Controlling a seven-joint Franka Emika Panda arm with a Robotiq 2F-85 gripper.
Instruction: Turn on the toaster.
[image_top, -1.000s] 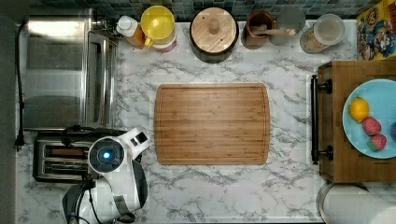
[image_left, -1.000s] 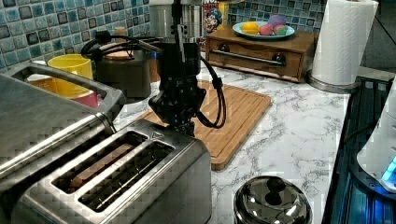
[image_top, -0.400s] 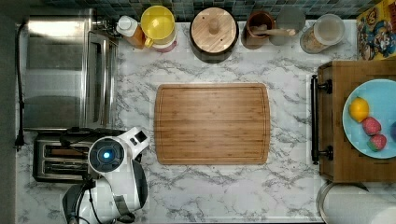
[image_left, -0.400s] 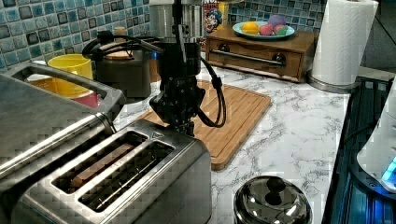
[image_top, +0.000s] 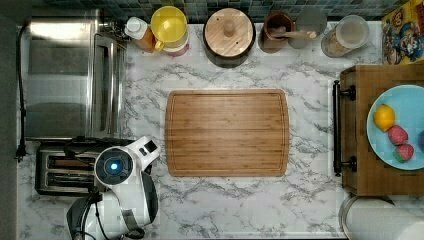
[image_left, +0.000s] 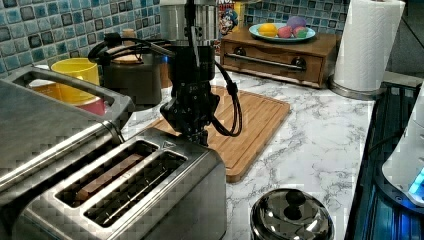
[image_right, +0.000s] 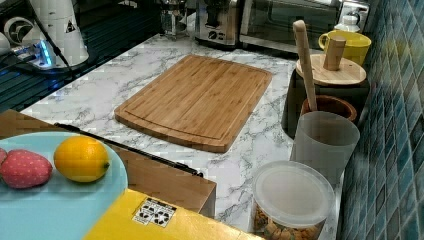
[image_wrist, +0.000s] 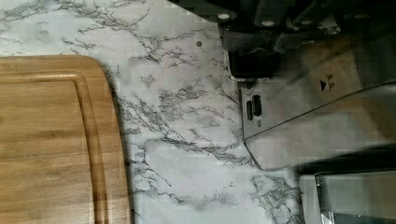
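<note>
In the left view the toaster (image_left: 125, 190) is sitting nearest, its two slots running away toward the hand (image_left: 199, 136), which is hanging just past the toaster's far end. To do this well, I'd say it should be bearing straight down on the lever, not sliding off. The fingers are all but closed. Beyond it the cutting board (image_left: 245, 120) is lying on the counter (image_left: 320, 145).

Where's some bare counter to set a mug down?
The marble between the cutting board and the top view's bottom edge is bare, as is the strip between board and wooden box. The jars behind the board and the toaster corner are crowded.
</note>
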